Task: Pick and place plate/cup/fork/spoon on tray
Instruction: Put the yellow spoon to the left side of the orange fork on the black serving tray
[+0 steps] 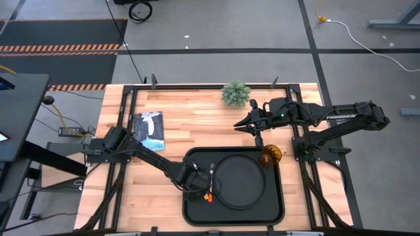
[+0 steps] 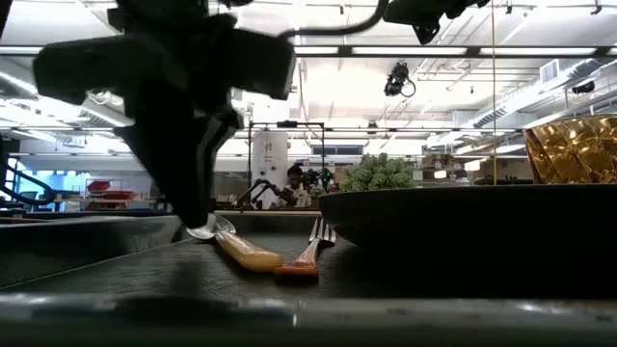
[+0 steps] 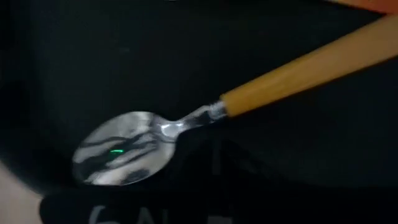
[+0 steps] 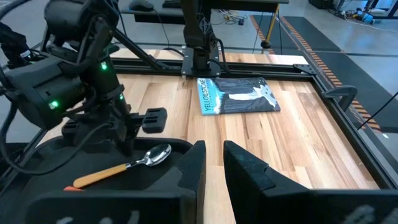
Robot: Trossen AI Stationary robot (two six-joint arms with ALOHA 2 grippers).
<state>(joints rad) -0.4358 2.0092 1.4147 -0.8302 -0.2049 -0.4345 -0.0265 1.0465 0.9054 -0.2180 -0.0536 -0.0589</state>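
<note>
Beside the plate [image 1: 240,180] on the tray [image 1: 197,213], spoon [image 4: 121,165] and fork [image 2: 310,253] are seen. Left gripper [image 4: 124,134] is parted above the spoon; right gripper [image 4: 214,163] is slightly parted. A book [image 4: 236,96] is shown only from above and the right wrist.

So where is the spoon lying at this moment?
In the high view the spoon lies on the tray, in its left part, beside the fork and left of the plate, just below the left gripper.

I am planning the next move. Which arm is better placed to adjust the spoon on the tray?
The left. Its pincer is at the spoon on the tray, beside the plate. The right pincer hovers off the tray, near the plant.
</note>
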